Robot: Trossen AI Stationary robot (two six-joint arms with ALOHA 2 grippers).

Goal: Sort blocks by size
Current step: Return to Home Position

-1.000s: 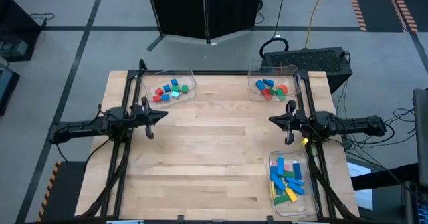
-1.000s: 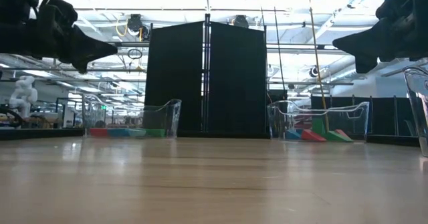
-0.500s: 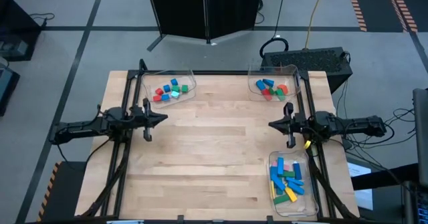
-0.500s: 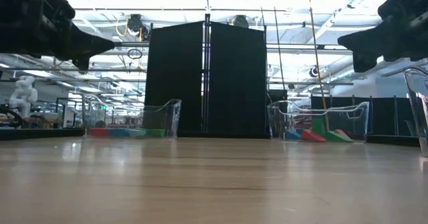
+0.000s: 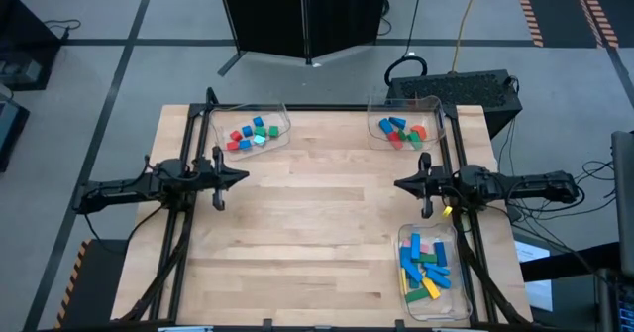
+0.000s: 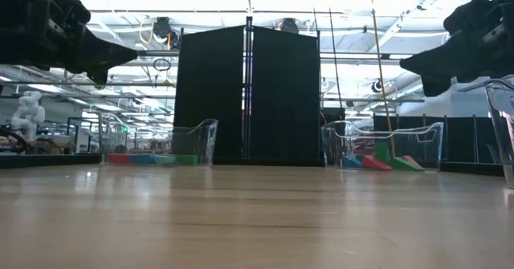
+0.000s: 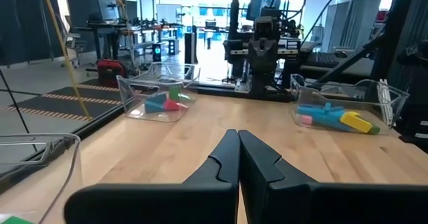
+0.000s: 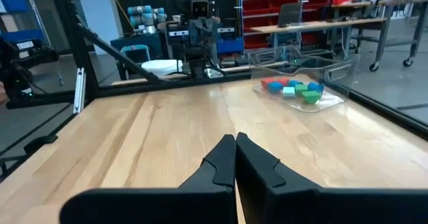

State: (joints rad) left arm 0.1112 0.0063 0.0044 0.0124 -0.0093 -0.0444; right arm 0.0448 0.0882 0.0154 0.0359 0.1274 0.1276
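wooden table [image 5: 317, 233], blocks [image 5: 424, 268] in three clear trays [image 5: 220, 122], left gripper [image 5: 243, 174] and right gripper [image 5: 399, 184] both closed, empty

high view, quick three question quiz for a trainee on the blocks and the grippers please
1. True or false: the left gripper holds a block.
2. In the high view, which tray holds the long bars? A top left; B top right; C bottom right tray.
3. Fill in: the right gripper is ___, hanging over the table.
Key: 1 false; 2 C; 3 shut.
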